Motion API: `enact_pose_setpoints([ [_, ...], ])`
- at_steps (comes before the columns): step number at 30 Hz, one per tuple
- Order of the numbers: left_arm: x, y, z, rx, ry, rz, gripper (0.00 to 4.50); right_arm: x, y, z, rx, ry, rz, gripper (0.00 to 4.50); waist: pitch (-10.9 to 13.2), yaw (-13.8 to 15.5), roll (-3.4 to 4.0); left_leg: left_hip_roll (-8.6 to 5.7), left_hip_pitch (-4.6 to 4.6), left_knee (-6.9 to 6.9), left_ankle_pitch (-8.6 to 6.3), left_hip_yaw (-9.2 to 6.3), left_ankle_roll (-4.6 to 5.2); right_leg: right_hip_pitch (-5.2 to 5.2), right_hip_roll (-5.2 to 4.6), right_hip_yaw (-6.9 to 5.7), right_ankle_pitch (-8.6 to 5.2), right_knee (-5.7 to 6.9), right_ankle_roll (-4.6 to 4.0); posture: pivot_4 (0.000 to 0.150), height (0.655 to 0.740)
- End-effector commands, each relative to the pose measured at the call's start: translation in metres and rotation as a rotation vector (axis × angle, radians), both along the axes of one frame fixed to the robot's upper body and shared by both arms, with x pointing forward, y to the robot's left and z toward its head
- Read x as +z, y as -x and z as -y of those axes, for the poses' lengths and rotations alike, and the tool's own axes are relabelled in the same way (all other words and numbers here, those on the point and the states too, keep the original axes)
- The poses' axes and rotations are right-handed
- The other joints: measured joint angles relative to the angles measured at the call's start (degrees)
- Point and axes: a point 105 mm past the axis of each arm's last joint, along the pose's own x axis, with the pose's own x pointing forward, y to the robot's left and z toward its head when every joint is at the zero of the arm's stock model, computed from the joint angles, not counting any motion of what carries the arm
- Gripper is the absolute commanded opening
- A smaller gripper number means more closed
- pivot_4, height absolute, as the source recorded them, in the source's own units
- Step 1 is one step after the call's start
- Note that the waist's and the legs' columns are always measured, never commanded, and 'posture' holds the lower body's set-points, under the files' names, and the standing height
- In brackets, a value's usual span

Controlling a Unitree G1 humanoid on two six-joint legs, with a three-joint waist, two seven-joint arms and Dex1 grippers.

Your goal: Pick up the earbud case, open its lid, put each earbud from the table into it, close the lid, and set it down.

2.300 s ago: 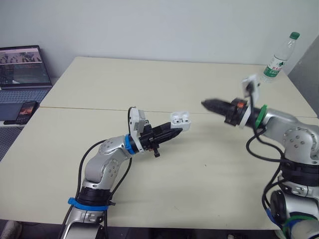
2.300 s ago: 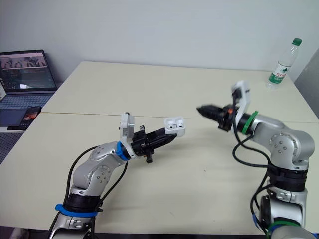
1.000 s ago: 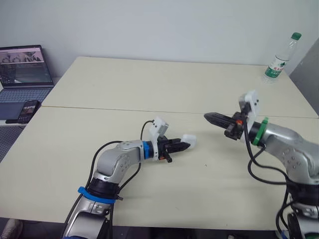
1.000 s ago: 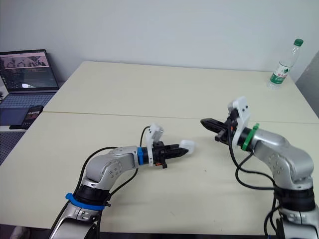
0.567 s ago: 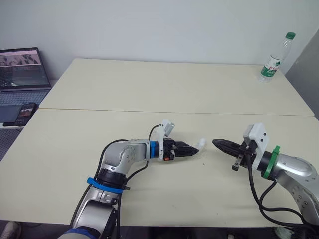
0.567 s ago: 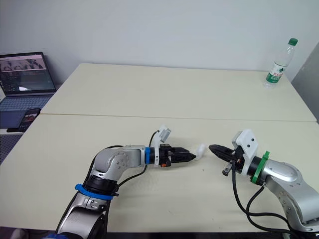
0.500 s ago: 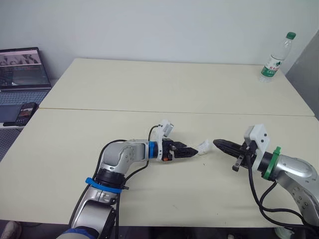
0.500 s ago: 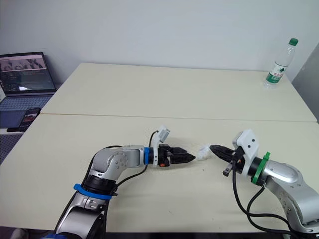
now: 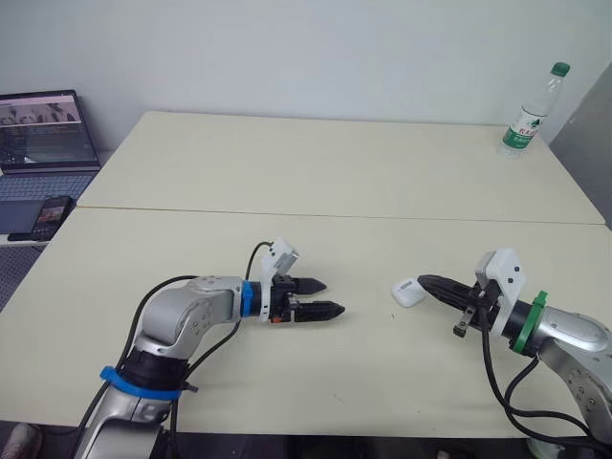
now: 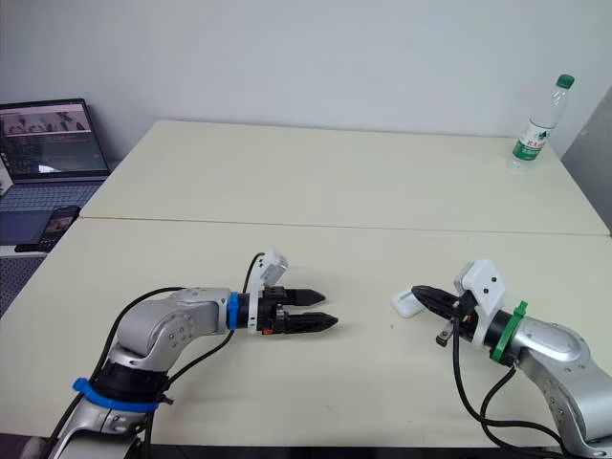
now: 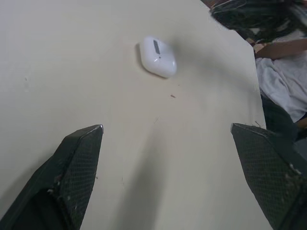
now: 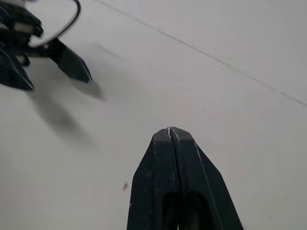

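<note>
The earbud case lies closed on the table, right of centre in the head view, just beside the tip of the right gripper, whose fingers are pressed together. The left gripper (lower centre, well apart from the case) has its fingers spread.

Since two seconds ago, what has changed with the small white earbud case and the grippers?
The left gripper lowered the small white earbud case, lid now closed, onto the table, let go and drew back open. The shut right gripper came down beside it. The clear plastic bottle and laptop stayed.
</note>
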Motion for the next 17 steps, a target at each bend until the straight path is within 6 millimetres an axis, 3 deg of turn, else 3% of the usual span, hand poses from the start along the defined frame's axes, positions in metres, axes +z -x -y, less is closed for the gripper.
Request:
enact_pose_setpoints([
  [1, 0.019, 0.006, -0.008, -0.016, -0.002, 0.221, 4.50, -0.004, 0.005, 0.013, 0.028, 0.019, 0.004, 0.59, 0.0, 0.0, 0.00, 0.00, 0.01, 0.00, 0.00, 0.01, 0.00, 0.00, 0.00, 0.00, 0.00, 0.00, 0.00, 0.150, 0.7389],
  [5, 0.014, 0.008, -0.023, 0.046, -0.051, 0.356, 4.50, -0.007, 0.010, 0.030, 0.036, 0.029, 0.020, 2.00, 0.0, 0.0, 0.01, 0.02, 0.03, 0.00, 0.00, 0.04, 0.01, 0.01, -0.01, 0.04, 0.00, 0.01, -0.01, 0.150, 0.7389],
  [6, 0.008, 0.010, -0.031, 0.072, -0.085, 0.391, 4.50, -0.014, 0.014, 0.038, 0.040, 0.055, 0.027, 2.07, 0.0, 0.0, 0.01, 0.02, 0.06, 0.00, 0.00, 0.05, 0.01, 0.01, -0.01, 0.05, 0.00, 0.00, -0.01, 0.150, 0.7389],
  [7, 0.005, 0.011, -0.036, 0.086, -0.108, 0.414, 4.50, -0.018, 0.016, 0.044, 0.043, 0.074, 0.030, 2.45, 0.0, 0.0, 0.01, 0.03, 0.06, 0.02, 0.00, 0.03, 0.01, 0.05, -0.01, 0.03, 0.00, 0.00, -0.01, 0.150, 0.7389],
  [8, -0.001, 0.014, -0.042, 0.100, -0.124, 0.422, 4.50, -0.023, 0.019, 0.051, 0.038, 0.077, 0.030, 2.44, 0.0, 0.0, 0.00, 0.02, 0.10, 0.02, 0.00, 0.06, 0.01, 0.08, 0.00, 0.04, 0.00, -0.02, 0.00, 0.150, 0.7389],
  [14, -0.017, 0.022, -0.054, 0.132, -0.158, 0.440, 4.50, -0.034, 0.022, 0.070, 0.028, 0.052, 0.046, 4.46, 0.0, 0.0, -0.01, 0.04, 0.79, -0.09, -0.04, 0.15, 0.04, 0.74, -0.20, 0.06, -0.05, -0.11, -0.04, 0.150, 0.7389],
  [17, -0.018, 0.022, -0.054, 0.136, -0.156, 0.442, 4.50, -0.037, 0.023, 0.072, 0.034, 0.049, 0.039, 4.49, 0.0, 0.0, -0.01, 0.04, 0.93, -0.08, -0.03, 0.16, 0.04, 0.87, -0.21, 0.06, -0.23, -0.10, 0.21, 0.150, 0.7389],
])
